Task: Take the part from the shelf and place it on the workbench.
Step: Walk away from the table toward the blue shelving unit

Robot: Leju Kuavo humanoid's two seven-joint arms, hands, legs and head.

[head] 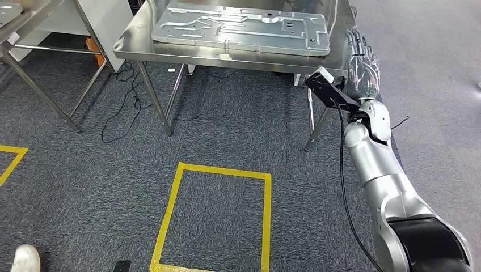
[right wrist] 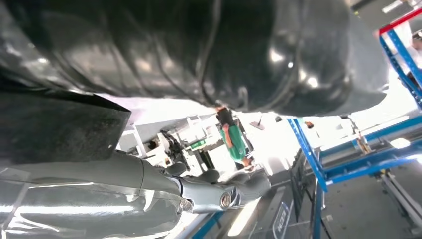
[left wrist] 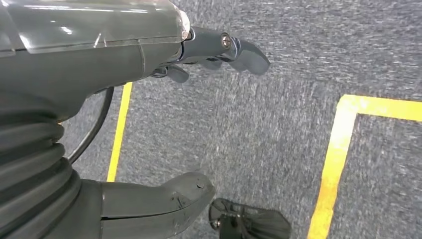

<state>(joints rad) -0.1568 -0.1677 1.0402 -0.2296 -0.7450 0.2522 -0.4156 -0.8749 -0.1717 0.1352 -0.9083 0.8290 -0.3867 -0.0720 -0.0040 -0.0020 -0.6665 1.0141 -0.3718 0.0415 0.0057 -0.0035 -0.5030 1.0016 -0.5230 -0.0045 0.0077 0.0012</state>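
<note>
Head view looked down on a steel workbench (head: 130,48) with the part (head: 244,28), a large flat stamped metal panel, lying on its top and reaching nearly to the near edge. So far as its position went, the placing looked done. The right hand (head: 362,59) was raised just beside the bench's right corner, off the panel, fingers extended and holding nothing; the right wrist view agreed, showing the right hand's fingers (right wrist: 239,186) stretched out against a bright workshop background where a person in green (right wrist: 233,139) stood well away beside blue racking (right wrist: 318,164). The left hand (left wrist: 164,114) hung low over grey carpet (left wrist: 278,134) marked with yellow tape (left wrist: 331,164), thumb and fingers apart with nothing between them.

As a judgement from its look, the panel would be stiff and fairly heavy for its thinness (a pressed sheet with ribs and cut-outs), smooth enough to slip under a loose hold, with thin edges that might bite. It seemed too wide for one hand; the sensible hold would be both hands on the two short ends, or under the long edges, keeping it level so it would not swing or scrape the bench. The yellow floor square (head: 218,218) lay in front of the bench, and a white shoe (head: 25,259) showed at the lower left.
</note>
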